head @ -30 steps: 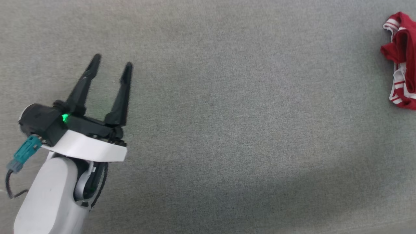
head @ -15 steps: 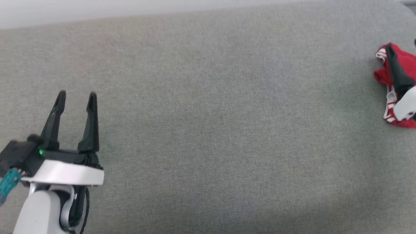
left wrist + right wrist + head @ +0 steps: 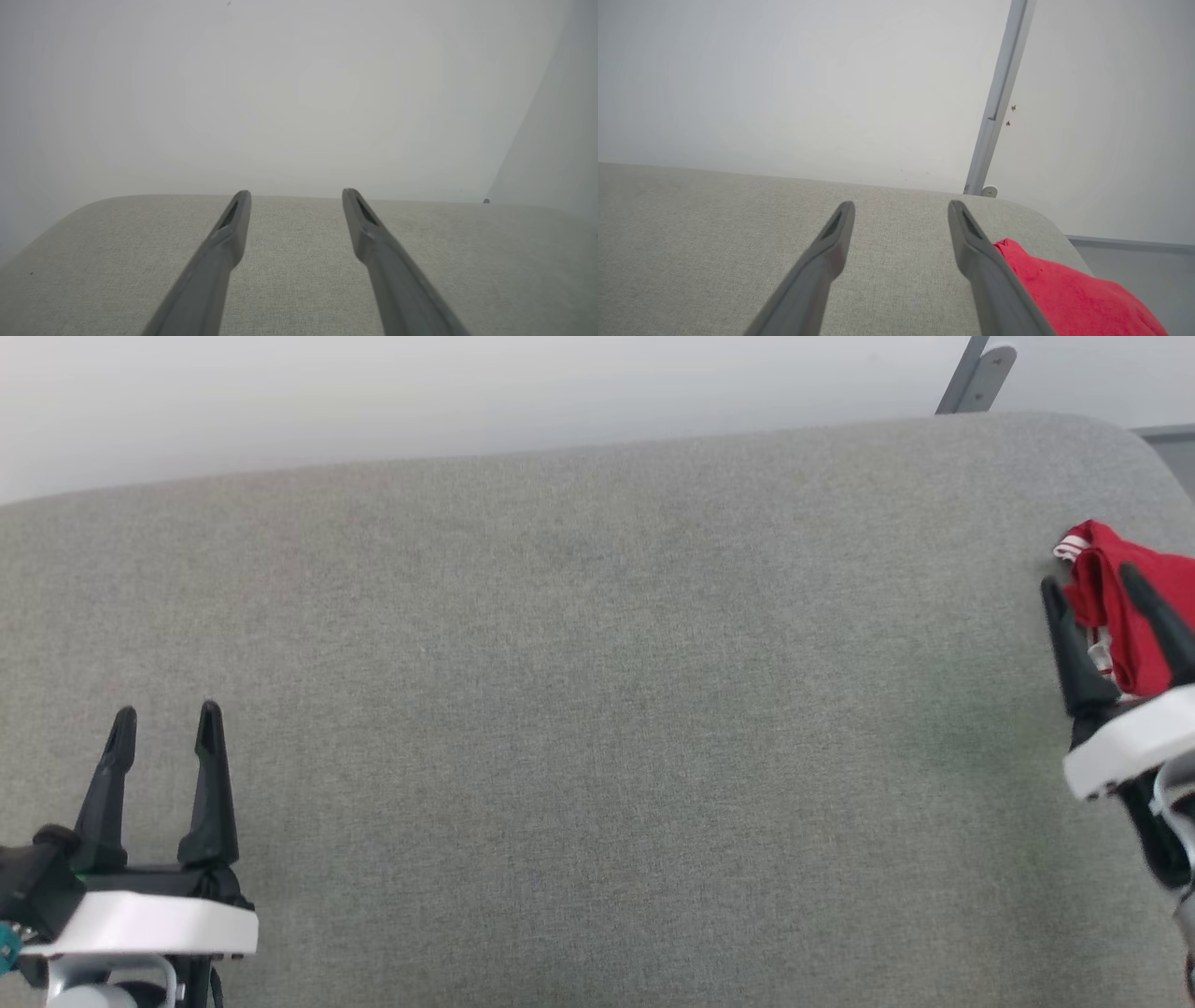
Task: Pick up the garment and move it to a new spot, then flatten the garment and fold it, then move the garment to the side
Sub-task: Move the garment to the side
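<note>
Grey cushion (image 3: 597, 709), garment (image 3: 1113, 609) far right, post (image 3: 976, 373) behind

Grey fabric-covered surface (image 3: 597, 709) before a plain white wall (image 3: 467, 392); a grey post (image 3: 999, 98), perhaps metal, behind.

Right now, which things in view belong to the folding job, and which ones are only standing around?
Belongs to the job:
the garment, crumpled, at the right of the head view
right gripper, open, close by it
left gripper, open, far from it

Only around:
grey fabric surface
metal post
white wall
</note>
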You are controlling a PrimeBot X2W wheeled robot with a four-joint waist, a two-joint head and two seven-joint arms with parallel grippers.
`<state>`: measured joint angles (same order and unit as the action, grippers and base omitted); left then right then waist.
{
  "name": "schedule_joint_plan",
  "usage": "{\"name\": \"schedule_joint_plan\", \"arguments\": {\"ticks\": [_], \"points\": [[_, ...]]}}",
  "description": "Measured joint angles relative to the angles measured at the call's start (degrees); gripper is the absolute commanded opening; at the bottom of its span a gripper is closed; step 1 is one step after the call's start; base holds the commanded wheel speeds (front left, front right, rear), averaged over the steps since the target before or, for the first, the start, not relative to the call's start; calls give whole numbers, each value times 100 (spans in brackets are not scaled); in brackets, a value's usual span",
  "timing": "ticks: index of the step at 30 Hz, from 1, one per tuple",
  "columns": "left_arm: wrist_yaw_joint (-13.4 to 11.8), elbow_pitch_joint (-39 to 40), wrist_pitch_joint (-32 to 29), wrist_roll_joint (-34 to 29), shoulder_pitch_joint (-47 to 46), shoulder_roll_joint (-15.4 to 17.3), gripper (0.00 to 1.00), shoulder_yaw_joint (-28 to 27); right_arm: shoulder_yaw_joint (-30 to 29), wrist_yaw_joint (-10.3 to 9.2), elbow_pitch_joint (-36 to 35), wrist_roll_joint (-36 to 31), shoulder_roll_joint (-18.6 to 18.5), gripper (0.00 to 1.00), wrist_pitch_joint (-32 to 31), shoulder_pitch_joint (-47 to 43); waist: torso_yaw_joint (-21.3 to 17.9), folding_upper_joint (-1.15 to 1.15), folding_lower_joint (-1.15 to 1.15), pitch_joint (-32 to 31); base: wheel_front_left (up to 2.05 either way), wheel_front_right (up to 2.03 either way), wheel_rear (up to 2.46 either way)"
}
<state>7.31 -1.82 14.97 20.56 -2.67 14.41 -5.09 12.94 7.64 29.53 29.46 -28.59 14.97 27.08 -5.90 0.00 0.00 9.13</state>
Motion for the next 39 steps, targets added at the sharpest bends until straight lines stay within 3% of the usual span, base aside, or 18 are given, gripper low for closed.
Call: {"name": "schedule_joint_plan", "arguments": {"ticks": [12, 19, 39], "points": [[0, 104, 0, -97, 624, -159, 100, -277, -965, -1, -1167, -754, 771, 100, 0, -1474, 101, 0, 0, -347, 0, 0, 0], [0, 98, 0, -92, 942, -241, 100, -444, -1318, -13, -1649, -983, 1042, 100, 0, -2087, 194, 0, 0, -484, 0, 0, 0], [0, 152, 0, -53, 1558, -522, 100, -642, -1715, -14, -2206, -1066, 1350, 100, 0, -2959, 494, 0, 0, -869, 0, 0, 0]]}}
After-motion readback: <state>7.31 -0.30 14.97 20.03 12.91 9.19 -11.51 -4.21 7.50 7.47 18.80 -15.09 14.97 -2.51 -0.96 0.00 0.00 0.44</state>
